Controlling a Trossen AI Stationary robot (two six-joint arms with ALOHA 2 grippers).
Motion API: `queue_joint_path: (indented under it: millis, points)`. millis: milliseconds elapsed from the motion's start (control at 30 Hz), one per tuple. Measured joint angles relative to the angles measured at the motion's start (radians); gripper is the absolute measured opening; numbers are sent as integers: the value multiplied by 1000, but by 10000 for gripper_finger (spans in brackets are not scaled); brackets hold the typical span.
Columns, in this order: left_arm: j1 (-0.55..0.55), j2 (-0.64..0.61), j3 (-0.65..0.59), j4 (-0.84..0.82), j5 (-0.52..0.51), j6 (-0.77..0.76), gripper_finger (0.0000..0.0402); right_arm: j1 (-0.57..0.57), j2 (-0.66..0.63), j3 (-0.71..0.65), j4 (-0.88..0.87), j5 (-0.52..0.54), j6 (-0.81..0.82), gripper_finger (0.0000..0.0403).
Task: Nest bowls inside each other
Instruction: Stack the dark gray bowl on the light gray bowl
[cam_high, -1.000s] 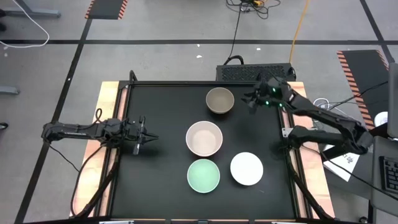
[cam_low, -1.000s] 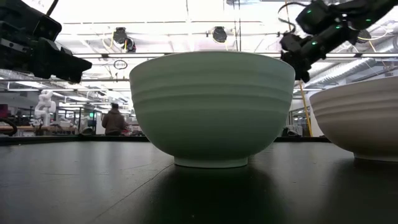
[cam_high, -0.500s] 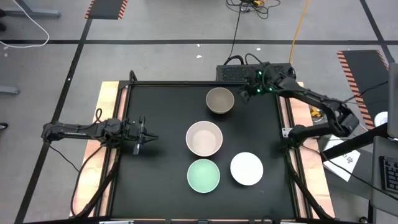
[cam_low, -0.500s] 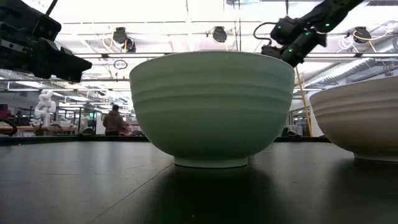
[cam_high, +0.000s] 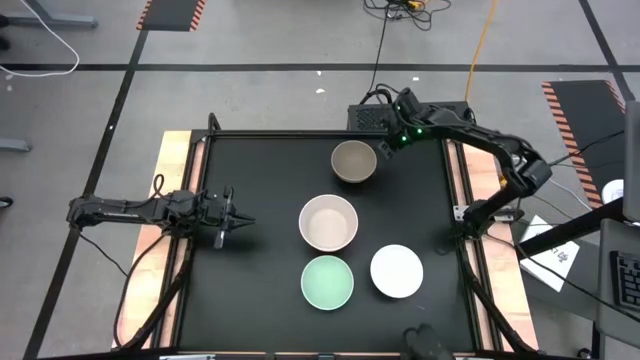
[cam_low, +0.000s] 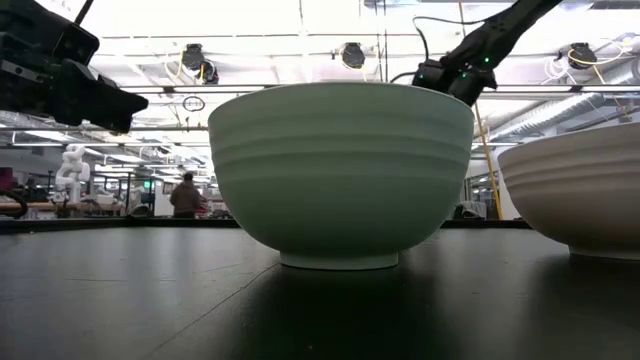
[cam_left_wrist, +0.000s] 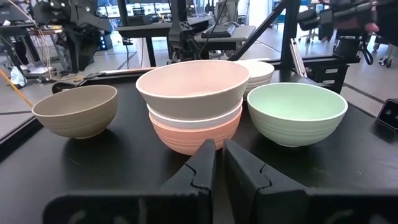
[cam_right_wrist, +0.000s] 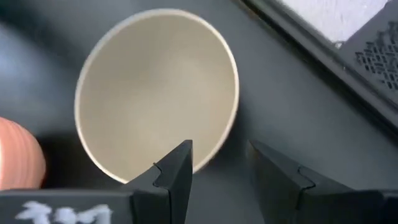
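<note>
Above the grey bowl (cam_high: 353, 161), the right gripper (cam_high: 383, 148) hangs with fingers apart, lined up over its rim to grab it, while the left gripper (cam_high: 238, 219) waits closed.

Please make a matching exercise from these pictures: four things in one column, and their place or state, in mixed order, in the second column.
Things:
1. green bowl
2. grey-brown bowl
3. left hand
4. right hand

Place or state:
A. shut, at the table's left side
B. open, above a bowl's rim
C. beside the white bowl, near edge
D. alone at the far edge

Pairs: 1-C, 2-D, 3-A, 4-B
</note>
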Motion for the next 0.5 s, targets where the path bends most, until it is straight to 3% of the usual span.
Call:
queue_joint_path:
  millis: [500]
  points:
    - [0, 0, 0, 18, -1, 4, 30, -11, 32, 0, -32, -1, -6, 144]
